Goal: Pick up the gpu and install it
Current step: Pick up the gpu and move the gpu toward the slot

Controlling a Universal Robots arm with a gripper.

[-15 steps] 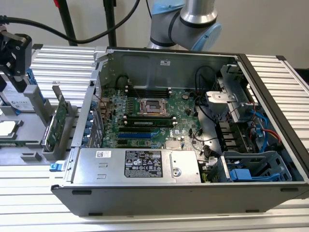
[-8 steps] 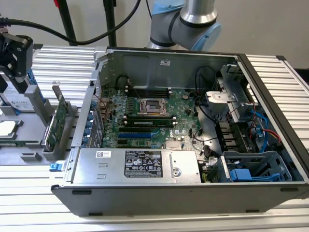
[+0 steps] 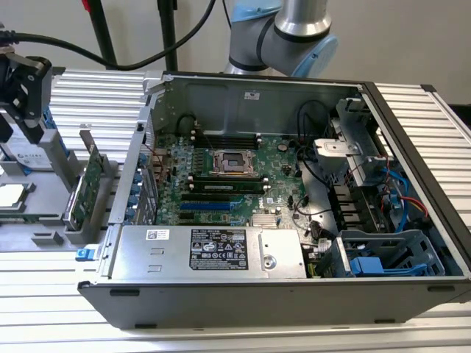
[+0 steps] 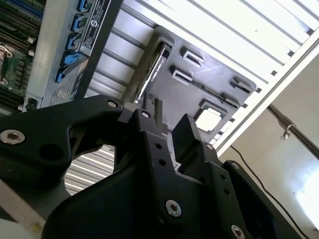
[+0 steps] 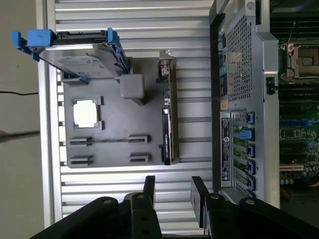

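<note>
First wrist view: gpu point(image 5: 168, 134) upright in grey tray point(image 5: 119, 119)

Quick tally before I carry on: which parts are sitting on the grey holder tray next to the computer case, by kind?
On the grey tray, in the first wrist view:
gpu, standing on edge: 1
CPU chip, lying flat: 1
hard drive in a blue carrier: 1
Total: 3
</note>
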